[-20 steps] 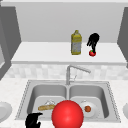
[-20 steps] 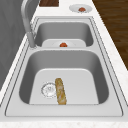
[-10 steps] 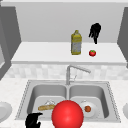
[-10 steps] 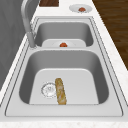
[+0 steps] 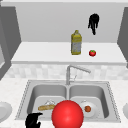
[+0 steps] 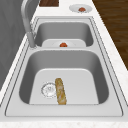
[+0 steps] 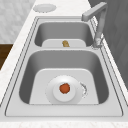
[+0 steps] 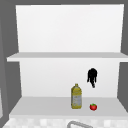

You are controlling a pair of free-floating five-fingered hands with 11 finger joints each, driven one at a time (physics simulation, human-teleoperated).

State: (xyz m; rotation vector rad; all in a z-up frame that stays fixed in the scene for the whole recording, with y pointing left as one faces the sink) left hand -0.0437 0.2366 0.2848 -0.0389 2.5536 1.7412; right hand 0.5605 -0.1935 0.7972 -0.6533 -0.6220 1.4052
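In the front view the right hand (image 5: pixel 93 22) hangs in the air above the shelf, fingers drooping downward and loosely relaxed, holding nothing. Below it and just to one side sits a small round glossy tomato (image 5: pixel 92 53) with a green top; further to the hand's left stands a tall yellowish bottle (image 5: pixel 76 43) with a pale label and a narrow neck. Both rest on the flat white shelf (image 5: pixel 45 53), apart from each other. Far below, at the front edge of the counter, the left hand (image 5: pixel 33 120) shows as a dark shape whose fingers seem curled, though it is too indistinct to tell. Just to its right is a large smooth red ball (image 5: pixel 67 115), and just beyond it, in the brushed steel sink (image 5: pixel 27 95), lies a long crusty baguette (image 5: pixel 47 107). A white plate (image 5: pixel 93 111) carrying a small reddish round item lies in the other basin, past the ball. The left side view shows the baguette (image 6: pixel 60 91) lying lengthwise beside the round ribbed drain (image 6: pixel 49 89), touching its rim. The right side view shows the round plate (image 7: pixel 64 90) on the basin floor away from the bent metal tap (image 7: pixel 98 23). In the upper view the right hand (image 8: pixel 92 76) hovers above the tomato (image 8: pixel 93 106), with the bottle (image 8: pixel 76 96) down to its left.
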